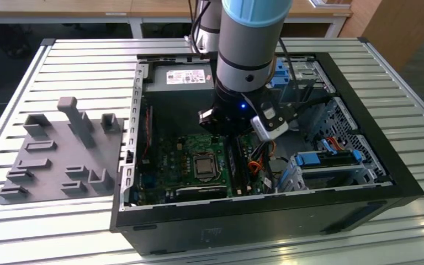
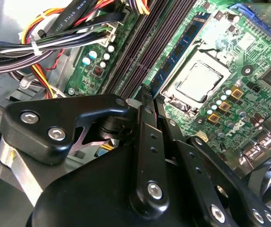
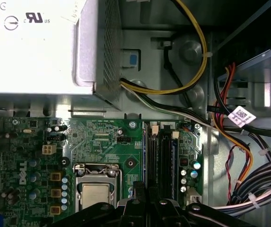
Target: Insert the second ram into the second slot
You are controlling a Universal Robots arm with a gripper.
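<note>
Inside the open black sheet-metal computer case (image 1: 388, 185), which lies on a ribbed aluminium table (image 1: 72, 61), a green motherboard (image 3: 102, 137) carries a square processor socket (image 2: 196, 80) with a dull silver lid and a shiny frame. Small gold-faced squares and cylindrical capacitors stand around it. Beside the socket runs a bank of long dark memory slots (image 2: 140, 52) with pale end clips. A blue ram stick (image 2: 182, 47), thin and studded with dark chips, stands on edge in the slot nearest the socket. The black, bolted gripper (image 2: 142, 101) hangs over one end of the slot bank, close to the stick's end. It is almost closed, but whether it is clamped on anything cannot be told. A boxy grey power supply (image 3: 40, 52) with a perforated side wears a white label with dark certification marks. A small white printed tag (image 3: 243, 115) rides on a bundle of yellow, red and black cables (image 3: 199, 56). On the table toward the exterior view's left sits a matte grey plastic fixture plate (image 1: 57, 160) with upright pegs.
</note>
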